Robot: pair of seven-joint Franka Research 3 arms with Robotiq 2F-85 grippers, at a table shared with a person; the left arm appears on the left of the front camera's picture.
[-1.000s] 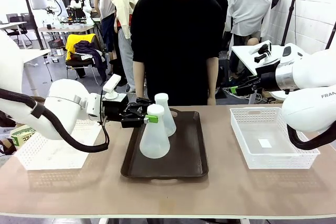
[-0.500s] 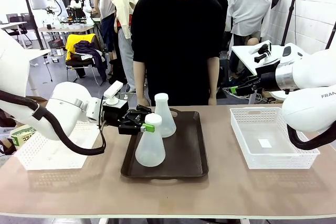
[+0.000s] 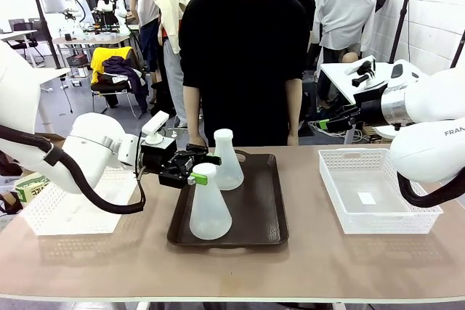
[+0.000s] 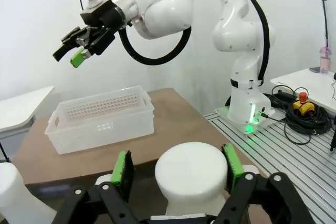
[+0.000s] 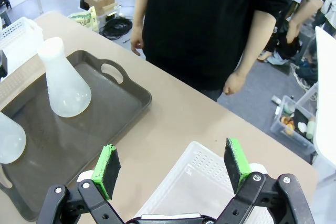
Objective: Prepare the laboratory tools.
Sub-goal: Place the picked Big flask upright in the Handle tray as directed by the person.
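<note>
Near flask's (image 3: 209, 208) neck stands on the tray (image 3: 262, 212) between the left fingers (image 4: 124, 167), parted and clear of it

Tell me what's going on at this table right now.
The left gripper sits at the neck of the near flask, fingers apart on either side. That flask stands on the brown tray with the second flask behind. The right gripper hangs open above a white basket. A person stands watching.
</note>
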